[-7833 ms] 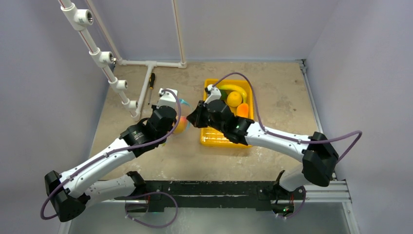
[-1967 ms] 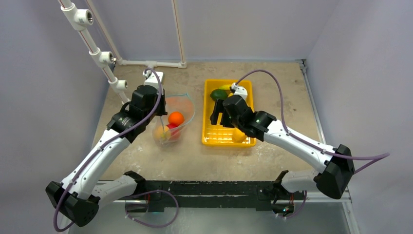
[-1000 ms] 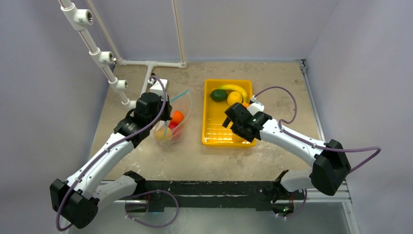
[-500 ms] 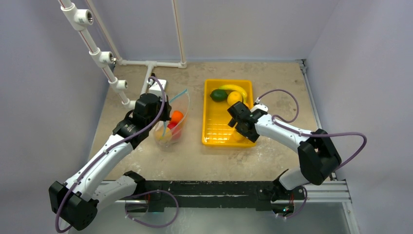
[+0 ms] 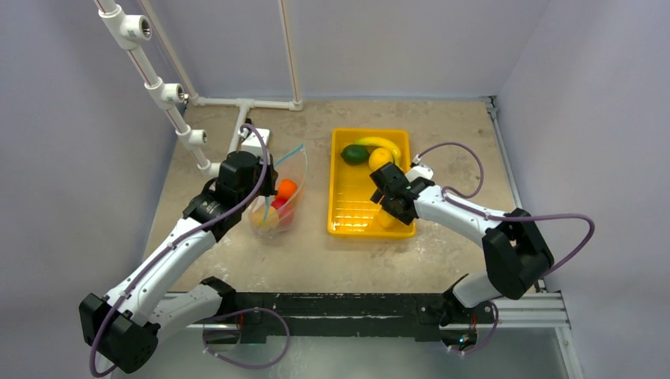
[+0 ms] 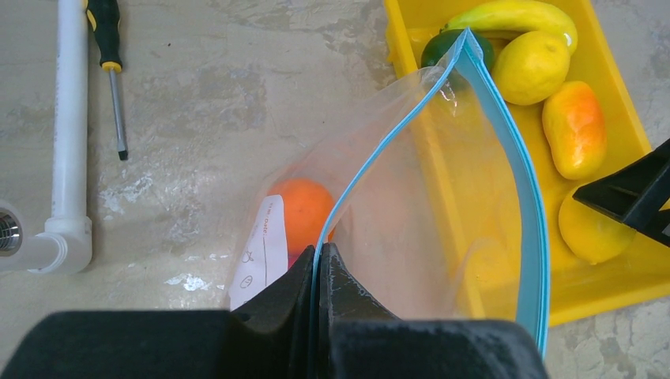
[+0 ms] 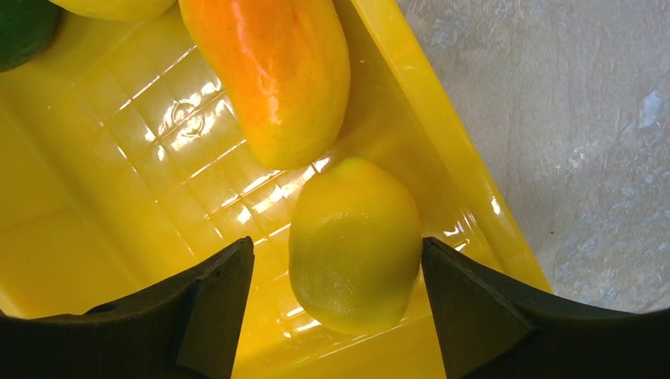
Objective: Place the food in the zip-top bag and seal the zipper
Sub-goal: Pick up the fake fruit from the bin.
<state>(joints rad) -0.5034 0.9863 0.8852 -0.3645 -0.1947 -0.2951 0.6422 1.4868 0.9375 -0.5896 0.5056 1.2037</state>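
Two claws ready: left gripper [image 6: 318, 260] pinches the zipper [image 6: 506, 150], right gripper [image 7: 340, 304] hangs spread over the lemon [image 7: 354, 237], so lower centered, squeeze gently.

- The clear floppy plastic bag [image 6: 411, 197] has a teal-blue zipper strip [image 6: 531, 197] along its mouth.
- The white paper label [image 6: 261, 253] on it has dark writing.
- The round orange toy fruit [image 6: 306, 207] shows through the bag.
- The bright yellow hard plastic tray [image 7: 79, 237] has a pattern of small squares on its floor.
- The smooth yellow toy lemon [image 7: 353, 241] is shiny.
- The long orange toy fruit [image 7: 272, 71] fades to yellow at its edges.
- The beige stone-look table [image 6: 221, 95] has grey blotches.
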